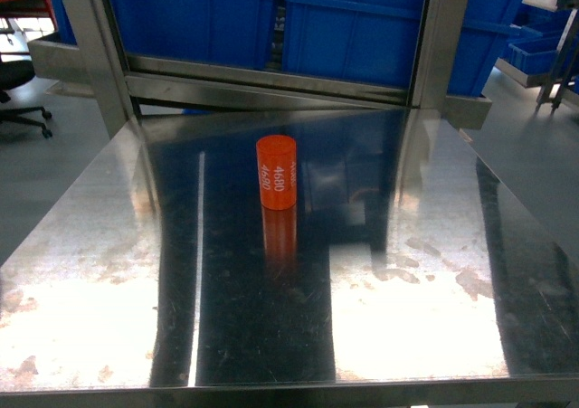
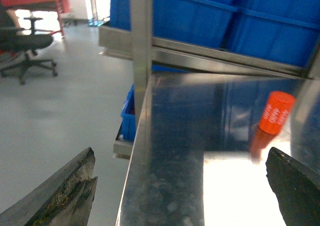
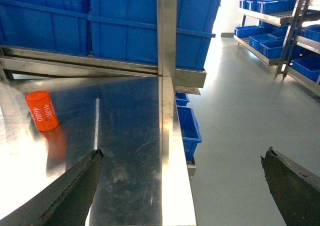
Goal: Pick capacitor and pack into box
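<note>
Your capacitor (image 1: 276,172) stands upright at the centre of the head frame on the steel surface (image 1: 407,317). Your left pincer (image 2: 185,196) and right pincer (image 3: 180,196) both gape wide, holding nothing.

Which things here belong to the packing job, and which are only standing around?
For the job:
orange capacitor, upright on the steel table
left claw and right claw, both open

Not for the job:
blue bins
office chair

The capacitor (image 1: 276,172) is bright orange with white "4680" lettering. The desk (image 1: 109,272) is shiny silver steel. Behind it, the bins (image 1: 362,19) are deep blue.
</note>
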Robot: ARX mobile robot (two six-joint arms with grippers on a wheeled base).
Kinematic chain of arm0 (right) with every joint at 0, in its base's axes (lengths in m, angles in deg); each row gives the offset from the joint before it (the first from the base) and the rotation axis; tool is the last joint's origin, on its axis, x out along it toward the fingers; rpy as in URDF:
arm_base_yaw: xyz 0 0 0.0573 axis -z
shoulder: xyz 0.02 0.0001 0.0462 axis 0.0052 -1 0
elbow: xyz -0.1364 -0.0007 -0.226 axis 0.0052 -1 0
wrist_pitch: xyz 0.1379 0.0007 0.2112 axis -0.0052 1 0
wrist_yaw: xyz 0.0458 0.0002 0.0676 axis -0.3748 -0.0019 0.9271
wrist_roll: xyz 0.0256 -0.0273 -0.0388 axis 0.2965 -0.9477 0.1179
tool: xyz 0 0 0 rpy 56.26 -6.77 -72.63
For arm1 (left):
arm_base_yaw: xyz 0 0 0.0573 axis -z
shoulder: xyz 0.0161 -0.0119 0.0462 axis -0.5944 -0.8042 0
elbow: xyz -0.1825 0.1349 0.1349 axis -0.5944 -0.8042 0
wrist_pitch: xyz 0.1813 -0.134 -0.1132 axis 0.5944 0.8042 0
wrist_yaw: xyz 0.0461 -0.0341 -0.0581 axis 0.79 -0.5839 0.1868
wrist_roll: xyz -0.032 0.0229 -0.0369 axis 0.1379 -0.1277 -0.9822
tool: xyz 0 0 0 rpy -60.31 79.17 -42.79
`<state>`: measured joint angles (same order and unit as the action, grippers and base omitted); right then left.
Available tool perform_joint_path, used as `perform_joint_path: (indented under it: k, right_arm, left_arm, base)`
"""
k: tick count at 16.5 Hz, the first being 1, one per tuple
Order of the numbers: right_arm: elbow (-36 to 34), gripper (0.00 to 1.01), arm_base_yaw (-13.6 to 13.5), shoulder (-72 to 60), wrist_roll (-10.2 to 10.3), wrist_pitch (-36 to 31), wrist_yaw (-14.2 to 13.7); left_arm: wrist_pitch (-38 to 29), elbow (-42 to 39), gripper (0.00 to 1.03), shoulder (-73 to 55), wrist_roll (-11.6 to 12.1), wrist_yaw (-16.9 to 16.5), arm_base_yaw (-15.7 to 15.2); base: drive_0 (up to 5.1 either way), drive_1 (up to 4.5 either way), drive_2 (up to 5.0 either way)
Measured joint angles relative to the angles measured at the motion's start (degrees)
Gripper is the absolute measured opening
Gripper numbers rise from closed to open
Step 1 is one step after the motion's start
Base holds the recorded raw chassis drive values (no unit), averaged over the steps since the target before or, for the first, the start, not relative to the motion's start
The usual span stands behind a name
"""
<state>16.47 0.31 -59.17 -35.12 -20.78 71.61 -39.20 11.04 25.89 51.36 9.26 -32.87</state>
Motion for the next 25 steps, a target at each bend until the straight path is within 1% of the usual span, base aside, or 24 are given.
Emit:
perform_joint_path:
  k: [1,2,3,4,5,6,7,8,10,12,14,15,16,20,23,25]
  right_arm:
    - [0.0,0.98,0.0,0.0,0.0,0.0,0.1]
    - [0.0,0.98,0.0,0.0,0.0,0.0,0.1]
    - [0.0,0.98,0.0,0.0,0.0,0.0,0.0]
    - [0.0,0.98,0.0,0.0,0.0,0.0,0.0]
    - [0.0,0.98,0.0,0.0,0.0,0.0,0.1]
    - [0.0,0.98,0.0,0.0,0.0,0.0,0.0]
    - [0.0,0.98,0.0,0.0,0.0,0.0,0.1]
    - [0.0,0.98,0.0,0.0,0.0,0.0,0.0]
    - [0.0,0.98,0.0,0.0,0.0,0.0,0.0]
    - [0.0,0.98,0.0,0.0,0.0,0.0,0.0]
    - [0.0,0.98,0.0,0.0,0.0,0.0,0.0]
    - [0.0,0.98,0.0,0.0,0.0,0.0,0.0]
    - [0.0,0.98,0.0,0.0,0.0,0.0,0.0]
    - [0.0,0.98,0.0,0.0,0.0,0.0,0.0]
    - [0.0,0.98,0.0,0.0,0.0,0.0,0.0]
    - [0.0,0.98,0.0,0.0,0.0,0.0,0.0]
  left_arm:
    - [-6.5,0.9,0.98,-8.4,-2.1,5.6,3.0]
    - [-13.8,2.1,0.98,-16.8,-3.3,8.3,5.0]
    - [-21.5,3.3,0.98,-24.9,-3.7,9.4,6.2]
    - [-30.1,5.1,0.98,-33.3,-3.7,9.6,7.3]
    - [-41.2,9.1,0.98,-45.4,-3.7,9.3,9.0]
    - [-47.6,12.9,0.98,-53.7,-3.6,8.2,10.4]
    - [-51.5,17.0,0.98,-61.6,-4.0,5.7,11.5]
    - [-53.8,21.0,0.98,-68.8,-3.9,4.5,13.0]
    - [-53.3,29.1,0.98,-81.2,-3.9,4.3,15.9]
    - [-51.7,37.1,0.98,-90.9,-3.5,3.9,17.7]
    - [-50.4,46.6,0.98,-100.2,-2.3,3.9,18.6]
    - [-49.6,50.0,0.98,-103.4,-1.7,3.7,18.7]
    - [-49.0,52.9,0.98,-106.4,-1.3,3.3,19.0]
    - [-45.9,63.1,0.98,-117.1,-1.3,2.7,19.5]
    - [-43.1,67.9,0.98,-121.3,-1.8,1.8,20.0]
    - [-41.2,71.3,0.98,-124.7,-1.8,2.0,20.2]
  base:
    - [0.0,0.00,0.0]
    - [0.0,0.00,0.0]
    - [0.0,0.00,0.0]
    - [0.0,0.00,0.0]
    - [0.0,0.00,0.0]
    - [0.0,0.00,0.0]
    - [0.0,0.00,0.0]
    - [0.0,0.00,0.0]
    - [0.0,0.00,0.0]
    - [0.0,0.00,0.0]
    - [0.0,0.00,0.0]
    - [0.0,0.00,0.0]
    - [0.0,0.00,0.0]
    - [0.0,0.00,0.0]
    - [0.0,0.00,0.0]
    - [0.0,0.00,0.0]
